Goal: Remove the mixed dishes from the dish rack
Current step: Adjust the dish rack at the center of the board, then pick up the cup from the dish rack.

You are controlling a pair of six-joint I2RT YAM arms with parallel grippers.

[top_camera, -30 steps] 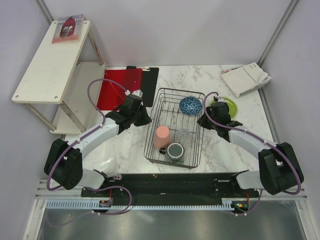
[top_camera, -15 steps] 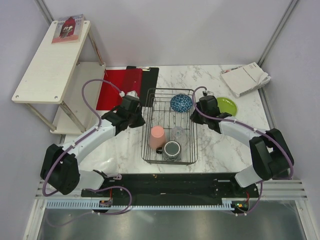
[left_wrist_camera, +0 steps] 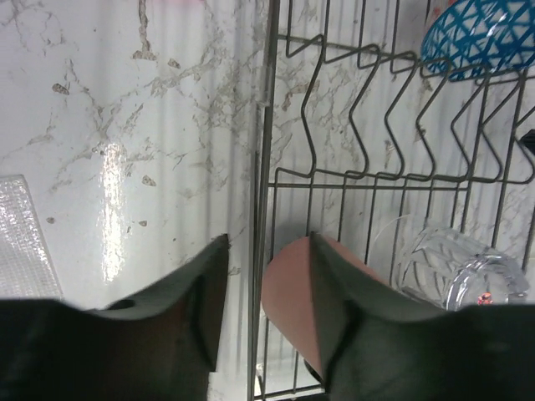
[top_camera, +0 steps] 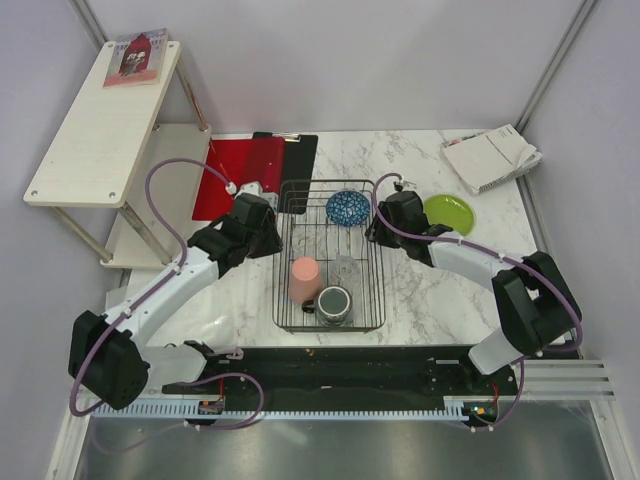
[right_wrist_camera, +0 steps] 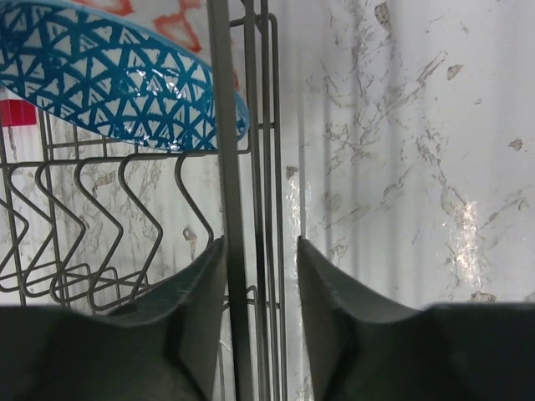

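Note:
The dish rack [top_camera: 371, 262] stands mid-table and holds a blue patterned bowl [top_camera: 345, 207], a salmon-pink cup [top_camera: 304, 278], a clear glass [top_camera: 345, 268] and a dark grey mug [top_camera: 334, 303]. A lime-green plate [top_camera: 448, 213] lies on the marble to its right. My left gripper [left_wrist_camera: 266, 242] is open, its fingers straddling the rack's left rim wire [left_wrist_camera: 266, 125] with gaps on both sides; the pink cup [left_wrist_camera: 288, 292] and glass [left_wrist_camera: 456, 267] lie just inside. My right gripper [right_wrist_camera: 259, 242] is open astride the right rim [right_wrist_camera: 251, 100], below the bowl [right_wrist_camera: 109, 92].
A red clipboard [top_camera: 240, 172] lies behind the rack at the left. A white shelf unit [top_camera: 100, 120] with a book [top_camera: 137, 55] stands at the far left. A stack of papers [top_camera: 490, 157] sits at the back right corner.
Both arms slid the rack to the left while shut on its rims. Both grippers have now opened off the rim wires.

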